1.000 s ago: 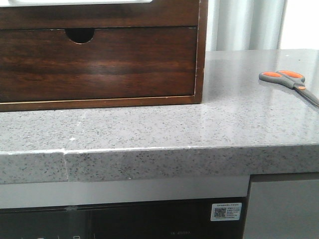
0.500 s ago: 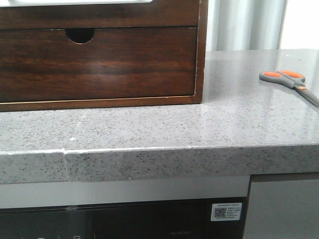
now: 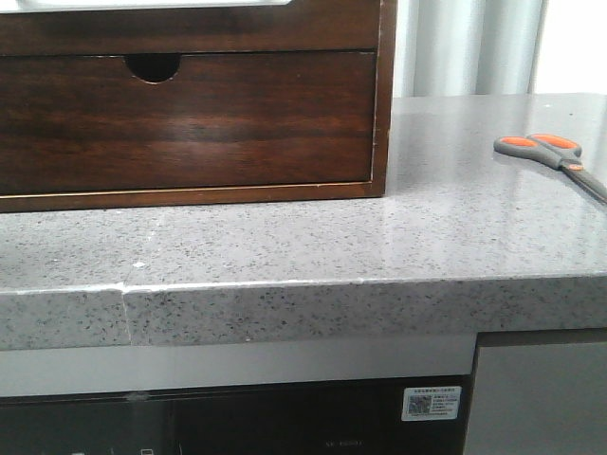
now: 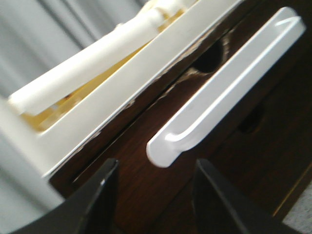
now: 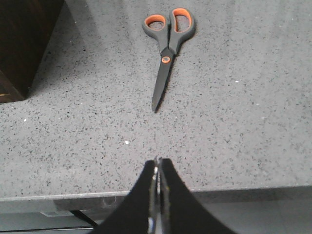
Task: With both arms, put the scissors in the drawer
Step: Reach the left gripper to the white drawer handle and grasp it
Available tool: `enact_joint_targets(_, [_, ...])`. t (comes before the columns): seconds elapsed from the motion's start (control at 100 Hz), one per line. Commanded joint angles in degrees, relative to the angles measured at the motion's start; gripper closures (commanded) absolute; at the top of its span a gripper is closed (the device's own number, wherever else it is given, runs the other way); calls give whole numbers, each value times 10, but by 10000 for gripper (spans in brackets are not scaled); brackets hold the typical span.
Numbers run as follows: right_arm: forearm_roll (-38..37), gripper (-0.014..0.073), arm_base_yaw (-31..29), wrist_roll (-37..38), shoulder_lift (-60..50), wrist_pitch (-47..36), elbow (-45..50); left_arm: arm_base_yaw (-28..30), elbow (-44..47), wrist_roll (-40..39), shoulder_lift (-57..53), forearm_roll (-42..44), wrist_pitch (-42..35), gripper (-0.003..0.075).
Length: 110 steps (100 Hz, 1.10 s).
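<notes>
While the scissors (image 5: 167,46) lie flat on the speckled counter (image 3: 313,246), right of the wooden cabinet (image 3: 190,104), the right gripper (image 5: 157,168) is pressed together and the left gripper (image 4: 156,178) spread apart before a white handle (image 4: 224,83). A small label (image 3: 430,403) below the counter is unreadable.

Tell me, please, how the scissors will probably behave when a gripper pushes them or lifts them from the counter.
The scissors lie flat and closed on the smooth speckled counter, so a push would likely slide or spin them, not roll them. The slim metal blades look stiff. Their low profile gives fingers little to catch; the thicker handle loops seem easier. The right gripper is shut now.
</notes>
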Motion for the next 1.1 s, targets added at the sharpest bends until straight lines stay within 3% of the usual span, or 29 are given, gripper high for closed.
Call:
enact_joint_targets(0.0, [2,699,-3,-5,6,-36,-7,-24,-39,-2,37,33,-77,413])
enact_joint_targets(0.1, [2,699,-3,-5,6,-45,9,-43,-65,0,79,55,-77,413])
enact_joint_targets(0.43, [2,699,-3,-5,6,-71,19,-46,-125,116,170,85,-73,413])
enact_joint_targets(1.09, [2,699,-3,-5,6,-75,19,-46,-164,152,249,104,-64,414])
